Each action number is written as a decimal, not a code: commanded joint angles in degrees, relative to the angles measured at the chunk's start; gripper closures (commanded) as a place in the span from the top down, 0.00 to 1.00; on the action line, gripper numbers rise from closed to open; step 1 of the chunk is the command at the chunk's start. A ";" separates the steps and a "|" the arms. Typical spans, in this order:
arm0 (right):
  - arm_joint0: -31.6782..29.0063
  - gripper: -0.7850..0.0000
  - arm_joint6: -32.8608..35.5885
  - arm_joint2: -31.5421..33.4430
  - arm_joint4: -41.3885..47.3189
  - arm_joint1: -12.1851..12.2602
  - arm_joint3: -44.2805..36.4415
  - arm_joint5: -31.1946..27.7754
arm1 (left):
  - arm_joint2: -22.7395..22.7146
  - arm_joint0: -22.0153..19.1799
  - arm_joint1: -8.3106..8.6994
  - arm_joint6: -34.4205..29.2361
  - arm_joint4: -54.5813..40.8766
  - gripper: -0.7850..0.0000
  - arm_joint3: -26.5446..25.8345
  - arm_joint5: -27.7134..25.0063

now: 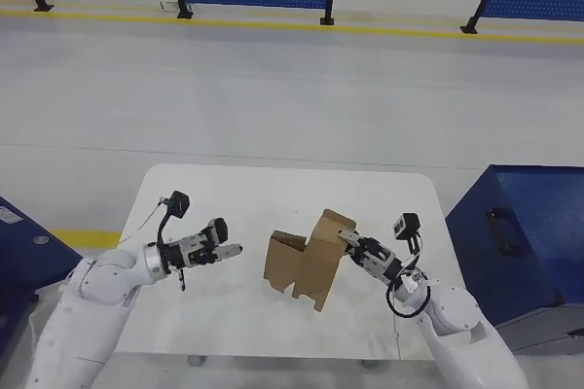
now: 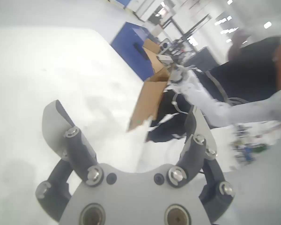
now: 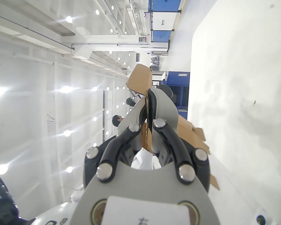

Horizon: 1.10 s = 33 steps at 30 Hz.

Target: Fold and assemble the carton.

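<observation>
The white table [image 1: 273, 194] has a blue bin [image 1: 526, 243] at its 3 o'clock and another [image 1: 10, 253] at its 8 o'clock; that second bin bears a white label [image 1: 5, 215] whose print is too small to read. From above, the carton [image 1: 307, 261] is over the table a little toward 4 o'clock of centre, partly opened and tilted. Whether its lower corner touches the top cannot be told. The right gripper [image 1: 353, 243] meets it from 3 o'clock. The left gripper [image 1: 232, 251] is at its 9 o'clock, near but apart. The right wrist view adds the grip: the right gripper [image 3: 148, 99] has its jaws closed on the edge of a brown carton [image 3: 140, 78] flap. In the left wrist view, the left gripper [image 2: 123, 111] has its jaws spread wide with nothing between them, and the carton [image 2: 149, 97] is farther off. A white label [image 3: 145, 211] on the right wrist mount is cut off and unreadable.
</observation>
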 commanded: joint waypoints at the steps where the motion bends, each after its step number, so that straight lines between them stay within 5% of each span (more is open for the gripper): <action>1: -0.48 0.00 -1.47 -0.88 -1.36 -0.16 -1.14 -0.51 | -0.07 5.30 -0.02 13.44 28.63 1.00 -8.47 3.36; 4: -0.88 0.00 -3.93 -1.97 -3.30 -0.43 -2.11 -0.38 | 0.99 10.75 -0.04 25.54 40.74 1.00 -11.78 3.85; 9: -0.58 0.00 -6.35 -4.08 -5.85 -0.90 -3.71 0.54 | 1.45 12.31 0.31 29.41 47.15 1.00 -12.58 1.70; 24: -0.88 0.00 -7.94 -5.05 -9.03 -1.49 -5.67 1.13 | 0.17 14.29 2.09 19.69 30.52 1.00 -14.75 -12.33; 27: -0.98 0.00 -8.02 -5.03 -9.14 -1.58 -5.65 1.24 | -0.15 14.60 2.68 17.24 28.16 1.00 -16.00 -12.27; 33: -1.29 0.00 -6.93 -5.38 -9.86 -1.73 -6.30 1.13 | -0.27 13.37 2.57 18.53 33.64 1.00 -16.33 -3.72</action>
